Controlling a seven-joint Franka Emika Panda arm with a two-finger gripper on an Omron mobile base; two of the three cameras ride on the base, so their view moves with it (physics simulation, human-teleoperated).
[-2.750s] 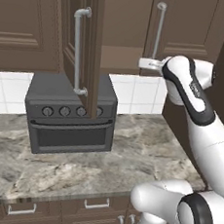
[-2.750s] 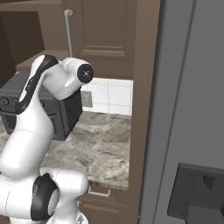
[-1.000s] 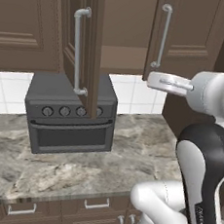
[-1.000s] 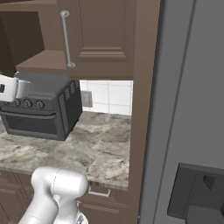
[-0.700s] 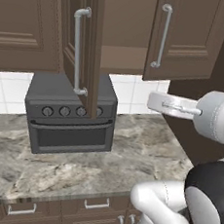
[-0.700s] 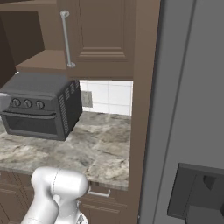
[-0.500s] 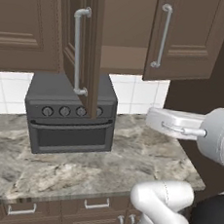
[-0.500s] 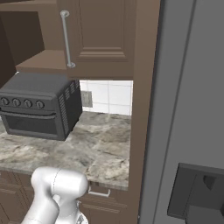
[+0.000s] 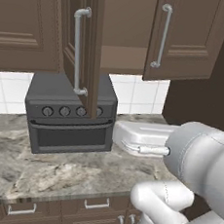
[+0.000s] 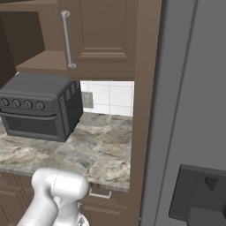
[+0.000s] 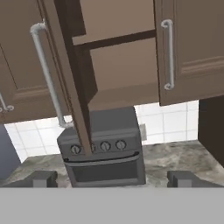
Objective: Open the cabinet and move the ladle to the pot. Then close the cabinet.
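The cabinet [image 9: 125, 42] hangs above the counter with its left door [image 9: 91, 48] swung out edge-on and its right door [image 9: 188, 34] slightly ajar. The shelf [image 11: 118, 39] and floor inside look bare in the hand view. The ladle and the pot are out of view. My gripper [image 11: 113, 179] is open and empty, its fingertips [image 11: 43, 178] wide apart, facing the cabinet and oven from well back. In the left base view its white hand [image 9: 140, 138] hovers low, at counter height, right of the oven.
A dark toaster oven [image 9: 69, 119] sits on the marble counter [image 9: 54, 171] under the open door. A tall grey fridge [image 10: 194, 110] and a brown side panel [image 10: 143, 110] close off the right. Drawers [image 9: 94, 205] run below the counter.
My hand has come down from the bottom edge of the right door to counter height and back toward the base. The left door stands as before, but the right door has come open a little.
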